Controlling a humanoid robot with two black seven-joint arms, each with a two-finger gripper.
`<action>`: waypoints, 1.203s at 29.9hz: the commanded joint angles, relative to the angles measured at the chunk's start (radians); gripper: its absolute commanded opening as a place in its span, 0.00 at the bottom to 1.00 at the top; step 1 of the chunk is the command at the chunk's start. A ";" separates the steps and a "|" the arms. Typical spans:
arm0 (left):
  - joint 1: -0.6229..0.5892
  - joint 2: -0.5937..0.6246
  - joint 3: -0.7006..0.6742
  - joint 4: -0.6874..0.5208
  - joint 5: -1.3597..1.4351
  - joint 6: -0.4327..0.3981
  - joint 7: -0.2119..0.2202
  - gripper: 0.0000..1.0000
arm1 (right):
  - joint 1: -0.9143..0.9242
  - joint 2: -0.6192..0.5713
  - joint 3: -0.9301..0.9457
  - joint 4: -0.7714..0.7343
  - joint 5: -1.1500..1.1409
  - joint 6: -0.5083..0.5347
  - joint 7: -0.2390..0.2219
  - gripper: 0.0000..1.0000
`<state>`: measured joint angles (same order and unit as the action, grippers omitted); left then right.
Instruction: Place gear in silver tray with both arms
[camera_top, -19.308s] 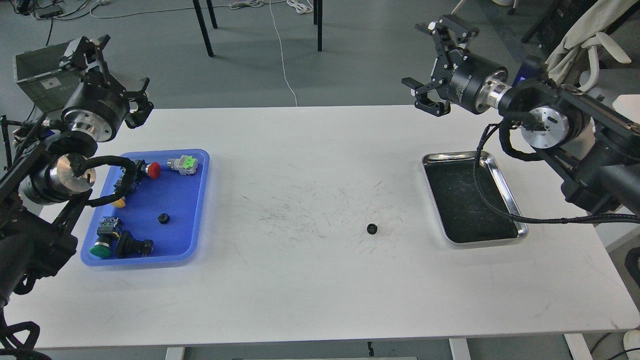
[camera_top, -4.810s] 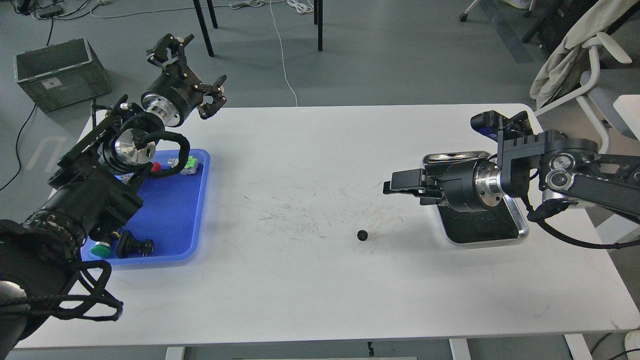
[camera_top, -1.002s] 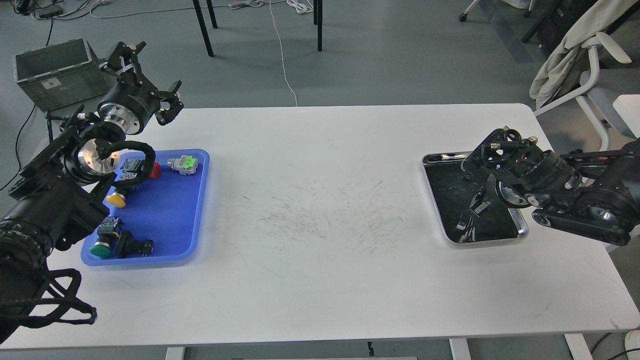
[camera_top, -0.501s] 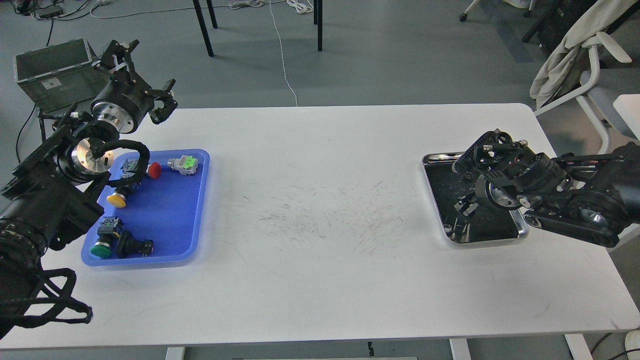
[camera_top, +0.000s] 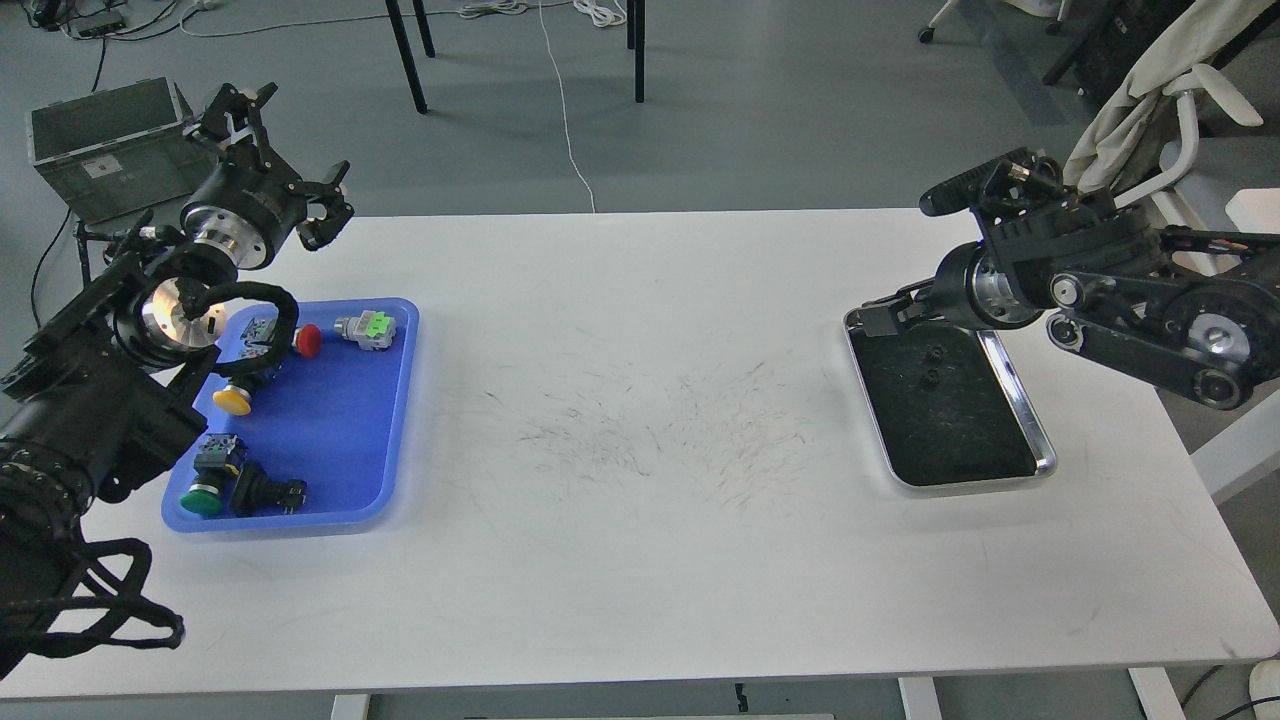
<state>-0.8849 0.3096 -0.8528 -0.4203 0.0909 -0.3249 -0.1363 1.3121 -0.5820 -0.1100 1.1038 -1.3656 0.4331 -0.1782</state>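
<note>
Gears: I see two small dark gears (camera_top: 933, 364) lying on the black floor of the silver tray (camera_top: 1030, 425), in its far half, close together. I think the job for these is done.

Right gripper: my right gripper (camera_top: 885, 313) is rising over the far left corner of the silver tray. It holds nothing. It is small and dark from here, so I cannot tell how wide its fingers stand.

Why it is there: I think it is rising well above the gears so it can move away without bumping them.

Left gripper: my left gripper (camera_top: 270, 150) is up in the air past the far edge of the table (camera_top: 640, 560), near the blue tray (camera_top: 345, 470). Its fingers are spread apart and it grips nothing.

Blue tray: it holds push buttons, a red one (camera_top: 308, 341), a yellow one (camera_top: 232, 400) and a green one (camera_top: 202, 499), plus other small parts. I see no gear in it, but my left arm hides a bit of it.

Edges: the silver tray has a raised rim, so the gears should not roll out. It sits near the right side of the table.

Open room: the middle of the table between the two trays is bare, only scratched, so both arms have space to swing.

Watch out: my right arm's thick parts hang close to the silver tray's far rim and could nudge it.
</note>
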 joint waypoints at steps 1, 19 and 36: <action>-0.003 -0.003 0.000 0.000 0.004 0.016 0.001 0.98 | -0.010 -0.047 0.100 -0.036 0.100 -0.027 0.000 0.97; -0.028 -0.017 -0.003 0.000 -0.003 0.052 -0.002 0.98 | -0.428 0.056 0.886 -0.294 1.432 -0.147 0.105 0.97; 0.029 -0.070 -0.005 -0.009 -0.085 0.061 -0.071 0.98 | -0.646 0.137 1.052 -0.306 1.591 -0.007 0.158 0.99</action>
<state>-0.8651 0.2473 -0.8619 -0.4258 0.0062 -0.2548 -0.1807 0.6706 -0.4491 0.9388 0.7971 0.2253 0.4297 -0.0282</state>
